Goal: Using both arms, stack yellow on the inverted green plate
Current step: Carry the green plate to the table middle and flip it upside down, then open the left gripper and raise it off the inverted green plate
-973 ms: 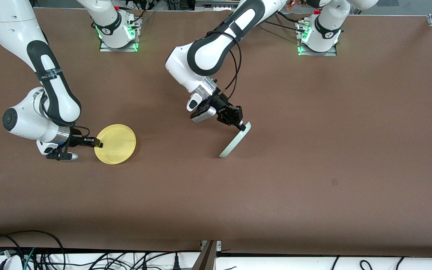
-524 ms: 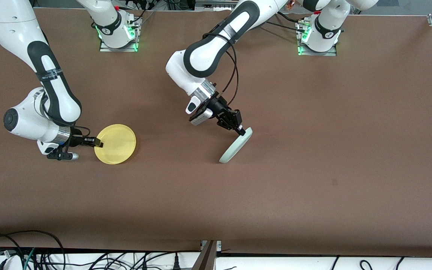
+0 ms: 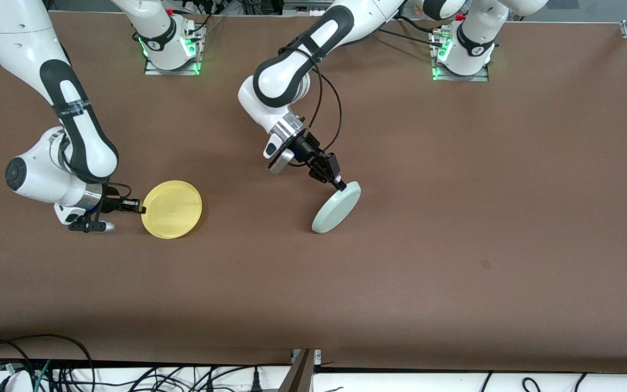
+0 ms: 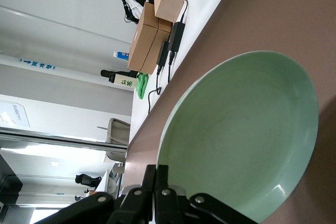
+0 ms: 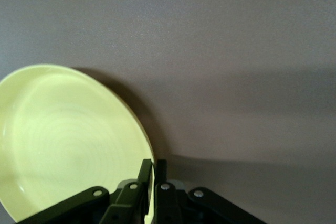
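1. Brown matting covers the desk [image 3: 455, 218] across the whole front view; we note both arm bases along the upper edge of the frame and loose cables along the lower edge.
2. We find the yellow plate [image 3: 172, 209] in the left-centre of the frame, toward the right arm's end of the desk. It lies on the surface with its hollow face up.
3. We record the right claw [image 3: 140, 207] low at the plate's rim, on the side toward the frame's left edge. Its fingers are closed narrow on that rim; the right wrist view shows the rim of the yellow plate [image 5: 68, 145] pinched between the two black fingers [image 5: 145, 174].
4. We find the green plate [image 3: 337, 207] near the centre of the frame, well apart from the yellow one. It stands tilted, its lower edge on the desk and its upper edge raised, with the hollow face turned toward the front camera.
5. We record the left claw [image 3: 339, 185] at the raised upper edge of that plate, fingers clamped tight on the rim. The left wrist view confirms the grip: the hollow face of the green plate [image 4: 241, 135] fills the picture, with its rim between the fingers [image 4: 160, 182].
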Controlling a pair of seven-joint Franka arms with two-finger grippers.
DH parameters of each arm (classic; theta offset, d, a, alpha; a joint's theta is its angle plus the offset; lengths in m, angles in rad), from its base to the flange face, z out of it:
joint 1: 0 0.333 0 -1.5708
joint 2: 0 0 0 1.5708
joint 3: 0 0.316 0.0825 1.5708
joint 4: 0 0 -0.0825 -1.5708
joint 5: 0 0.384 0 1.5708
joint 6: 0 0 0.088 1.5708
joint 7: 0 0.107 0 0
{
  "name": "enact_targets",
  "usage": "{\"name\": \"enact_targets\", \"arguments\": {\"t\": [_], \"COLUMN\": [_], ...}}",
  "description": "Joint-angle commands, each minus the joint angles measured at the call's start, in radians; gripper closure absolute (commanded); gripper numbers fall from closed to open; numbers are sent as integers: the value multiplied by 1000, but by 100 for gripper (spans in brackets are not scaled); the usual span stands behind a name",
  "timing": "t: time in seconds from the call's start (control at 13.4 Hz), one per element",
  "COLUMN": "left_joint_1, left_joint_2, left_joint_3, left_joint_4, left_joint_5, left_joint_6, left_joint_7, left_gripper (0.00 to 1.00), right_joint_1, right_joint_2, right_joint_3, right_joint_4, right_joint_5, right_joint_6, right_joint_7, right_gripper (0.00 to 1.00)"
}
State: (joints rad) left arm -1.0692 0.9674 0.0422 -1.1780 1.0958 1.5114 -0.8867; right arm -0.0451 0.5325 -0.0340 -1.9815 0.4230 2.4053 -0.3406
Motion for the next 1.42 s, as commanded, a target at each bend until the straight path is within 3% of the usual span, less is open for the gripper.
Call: {"name": "enact_targets", "arguments": {"t": [0.0, 0.15, 0.22, 0.37, 0.52, 0.67, 0.9, 1.05, 1.2, 1.35], "left_joint_1": [-52, -87, -113, -150, -169, -201, -233, -227, -174, -68], "left_joint_2": [43, 47, 56, 76, 74, 89, 105, 100, 79, 50], "left_joint_3": [10, 7, 7, 5, -1, -4, -8, -10, -10, -18], "left_joint_4": [37, 35, 31, 35, 41, 34, 29, 38, 49, 79], "left_joint_5": [10, 4, 4, 1, -16, -65, -137, -252, -338, -533], "left_joint_6": [-23, -48, -66, -99, -96, -74, 82, 191, 262, 361], "left_joint_7": [-23, -40, -41, -44, -60, -229, -492, -672, -701, -701], "left_gripper": [100, 100, 93, 0, 0, 0, 0, 0, 0, 0], "right_joint_1": [-12, -12, -12, -12, -12, -12, -12, -13, -13, -13], "right_joint_2": [-8, -8, -8, -6, -8, -11, -23, -38, -42, -49], "right_joint_3": [8, 8, 8, 8, 8, 9, 9, 6, -6, -17], "right_joint_4": [-14, -14, -14, -14, -11, -8, 9, 50, 119, 185], "right_joint_5": [23, 23, 23, 23, 23, 23, 23, 23, 23, 23], "right_joint_6": [3, 2, 2, 2, 0, 0, -12, -82, -184, -291], "right_joint_7": [-32, -32, -32, -32, -31, -28, -29, -28, -25, -20], "right_gripper": [100, 100, 100, 100, 100, 100, 100, 100, 100, 100]}}
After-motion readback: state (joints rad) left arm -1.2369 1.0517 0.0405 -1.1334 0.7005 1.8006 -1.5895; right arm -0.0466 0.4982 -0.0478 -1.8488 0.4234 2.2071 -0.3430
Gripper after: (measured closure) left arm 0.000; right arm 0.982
